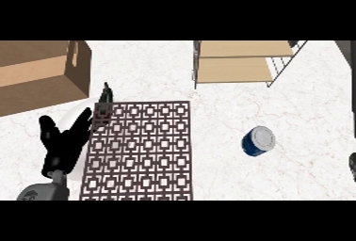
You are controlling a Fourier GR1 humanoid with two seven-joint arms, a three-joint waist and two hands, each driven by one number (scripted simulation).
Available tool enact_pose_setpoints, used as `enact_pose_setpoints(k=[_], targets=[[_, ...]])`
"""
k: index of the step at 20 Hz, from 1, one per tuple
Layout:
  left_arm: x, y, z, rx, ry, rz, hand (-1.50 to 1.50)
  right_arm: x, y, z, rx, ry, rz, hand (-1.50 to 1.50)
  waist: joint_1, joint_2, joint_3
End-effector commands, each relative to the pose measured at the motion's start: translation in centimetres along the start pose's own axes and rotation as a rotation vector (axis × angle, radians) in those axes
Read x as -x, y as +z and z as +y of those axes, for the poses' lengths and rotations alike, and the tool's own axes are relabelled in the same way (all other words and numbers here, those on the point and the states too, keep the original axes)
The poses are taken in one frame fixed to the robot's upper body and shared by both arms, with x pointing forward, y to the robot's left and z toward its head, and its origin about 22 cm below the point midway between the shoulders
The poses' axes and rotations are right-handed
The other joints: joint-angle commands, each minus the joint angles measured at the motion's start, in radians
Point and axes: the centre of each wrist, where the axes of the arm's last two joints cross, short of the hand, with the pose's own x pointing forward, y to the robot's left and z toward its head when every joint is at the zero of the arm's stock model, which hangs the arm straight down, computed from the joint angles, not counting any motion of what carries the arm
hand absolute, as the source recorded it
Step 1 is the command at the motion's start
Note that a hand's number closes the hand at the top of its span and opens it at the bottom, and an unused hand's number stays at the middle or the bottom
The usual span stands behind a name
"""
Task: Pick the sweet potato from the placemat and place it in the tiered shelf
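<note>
Now | left hand open, empty | right hand: can't tell | potato unseen | enter shelf level, slow

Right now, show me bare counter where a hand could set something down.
Bare counter lies between the placemat and the blue can, and between the can and the tiered shelf. It is crowded by the placemat's upper-left corner: left hand, small dark object, cardboard box.

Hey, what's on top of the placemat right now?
Nothing shows on the placemat, only its lattice pattern; no sweet potato is in view. The left hand hides a bit of its left edge.
</note>
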Motion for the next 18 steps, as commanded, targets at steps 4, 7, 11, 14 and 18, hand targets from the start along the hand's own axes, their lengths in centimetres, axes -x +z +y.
enact_pose_setpoints(k=[4,7,11,14,18], targets=[[1.2,0.4,0.4,-0.017,0.004,0.035,0.00,2.6,-2.6,2.1,0.001,0.072,0.008,1.50,0.002,0.003,-0.003],[0.3,-0.1,0.1,0.014,0.004,0.027,0.00,5.1,-3.6,5.4,0.013,0.039,0.008,1.50,0.010,0.007,-0.002],[0.1,-0.2,0.7,-0.011,0.004,0.029,0.00,3.4,-4.1,4.1,0.022,0.065,-0.017,1.50,-0.001,0.001,-0.002],[0.4,-0.2,-1.8,0.005,-0.009,0.018,0.00,4.6,-5.1,3.5,0.062,0.060,-0.029,1.50,0.017,0.009,-0.003],[1.4,0.0,0.5,-0.011,-0.006,0.027,0.00,6.4,-5.1,2.6,0.021,0.020,-0.058,1.50,-0.002,0.002,-0.002]])
